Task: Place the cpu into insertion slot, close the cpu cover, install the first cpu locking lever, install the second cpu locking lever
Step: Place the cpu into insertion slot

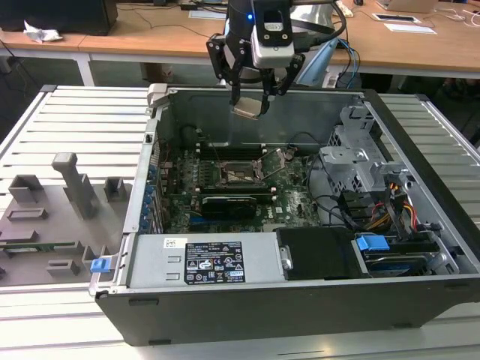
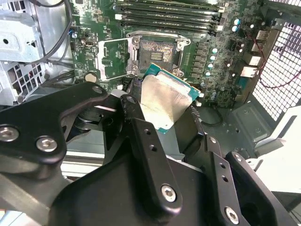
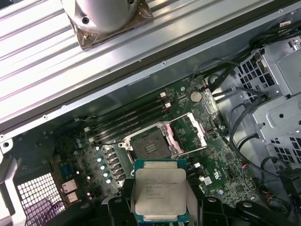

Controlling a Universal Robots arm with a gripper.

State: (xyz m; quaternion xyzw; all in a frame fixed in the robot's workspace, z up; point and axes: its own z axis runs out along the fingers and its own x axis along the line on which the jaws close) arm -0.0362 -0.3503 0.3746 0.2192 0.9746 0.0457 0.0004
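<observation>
Above the open case (image 1: 225, 307), your hand (image 1: 251, 101) pinches the cpu (image 3: 160, 190).
It hangs well clear of the bare slot (image 3: 149, 147); the cover (image 3: 192, 133) lies open beside that slot, on the exterior view's right.

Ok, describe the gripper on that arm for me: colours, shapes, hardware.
The gripper has a pale grey body with a blue light glowing above it. Its fingers are matte black jointed links, flat bars with rounded ends, fastened by silver screws; small holes run along the bars.
</observation>
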